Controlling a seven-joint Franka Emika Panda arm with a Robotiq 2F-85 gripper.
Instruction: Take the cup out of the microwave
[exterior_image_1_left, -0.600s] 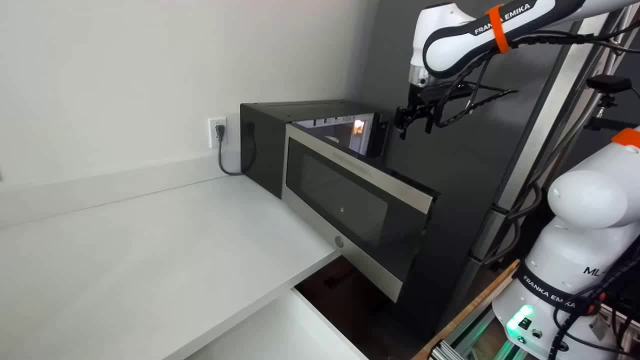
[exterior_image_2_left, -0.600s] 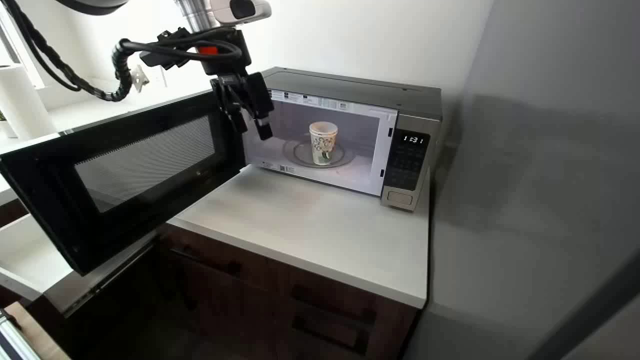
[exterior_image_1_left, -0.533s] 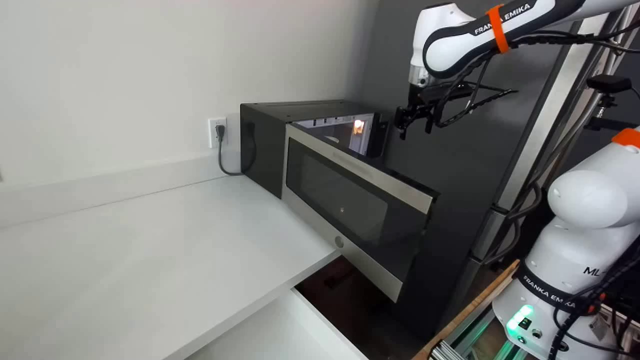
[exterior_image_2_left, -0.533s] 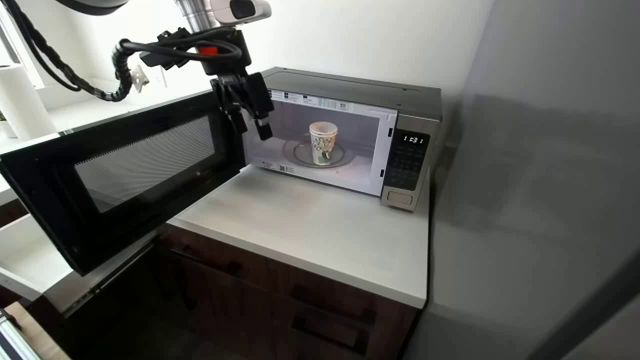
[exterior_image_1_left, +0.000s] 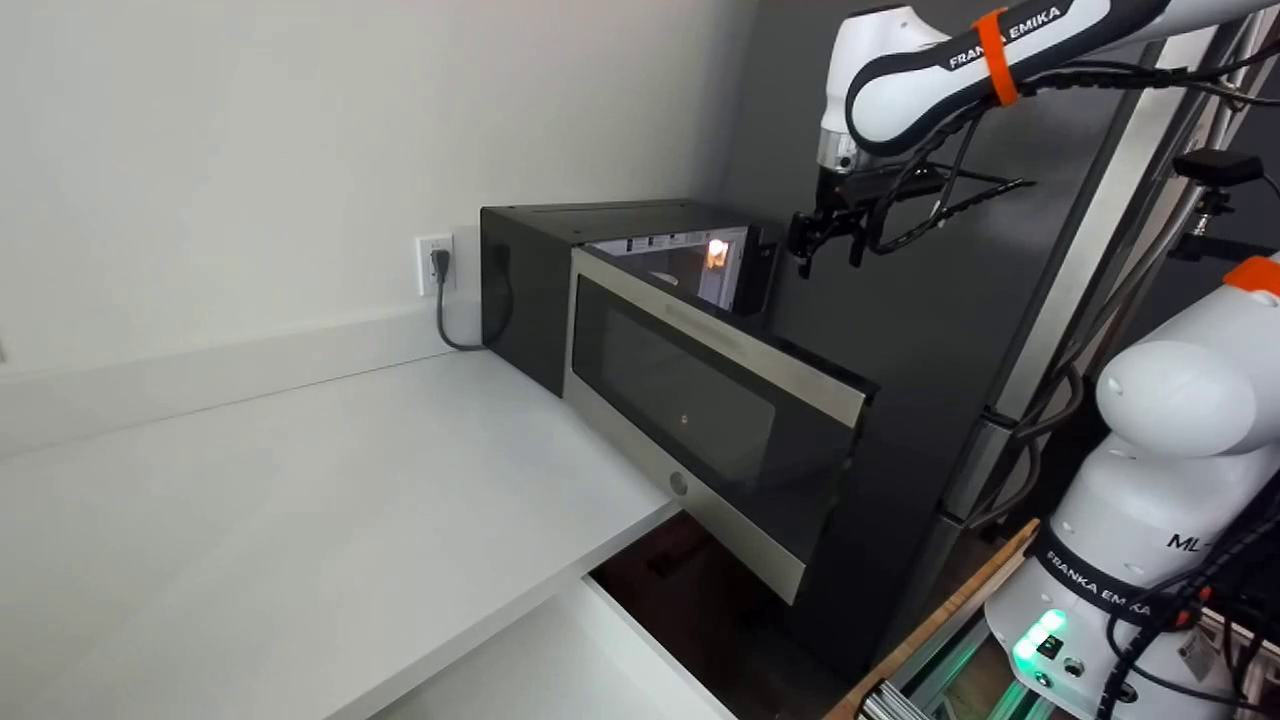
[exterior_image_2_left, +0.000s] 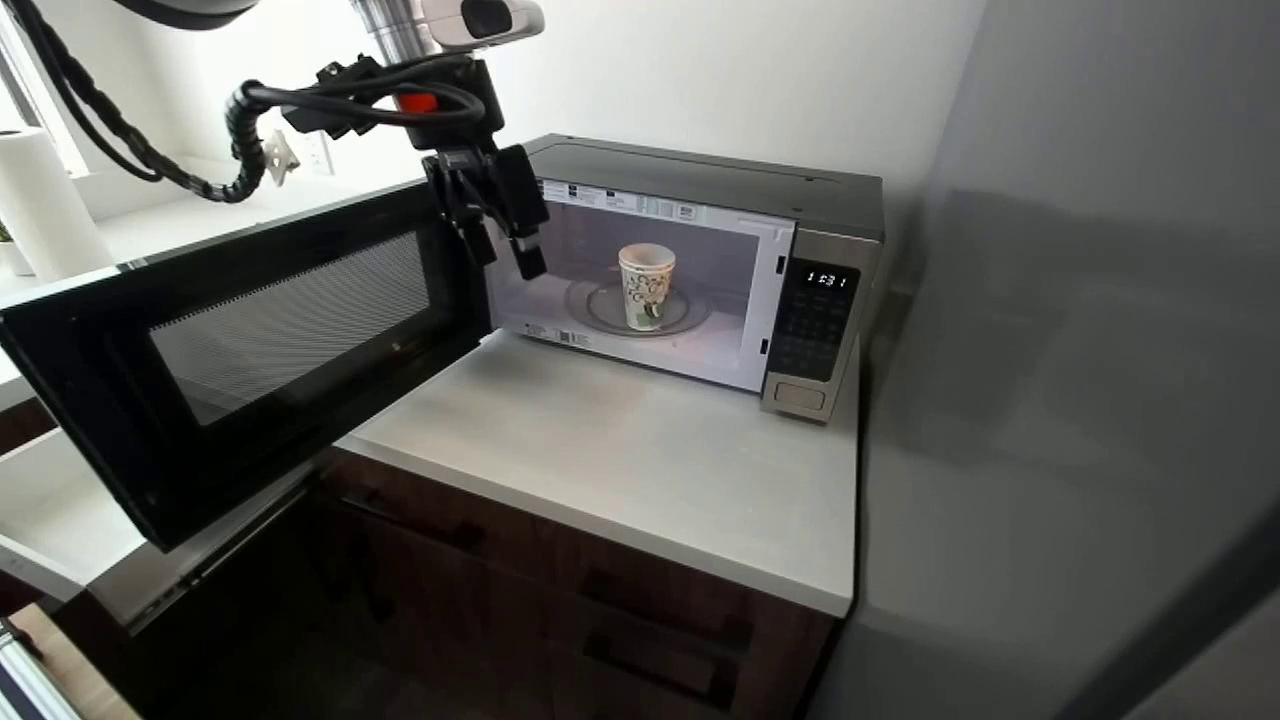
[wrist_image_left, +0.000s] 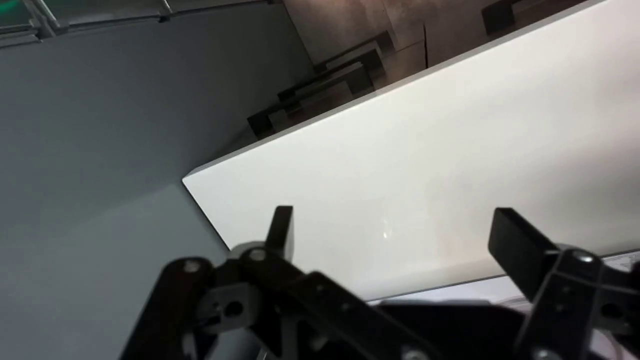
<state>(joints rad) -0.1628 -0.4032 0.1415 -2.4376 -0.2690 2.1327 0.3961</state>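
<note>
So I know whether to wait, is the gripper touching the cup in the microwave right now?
Apart. An exterior view shows it: the gripper hangs open, with part of the microwave plainly visible between it and the cup.

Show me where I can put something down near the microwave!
In front of the microwave, between its open door and the grey panel, the counter is bare, though the pincer hangs above. On the door's other side, another counter patch is bare along the wall. Inside: the cup stands on the turntable.
</note>
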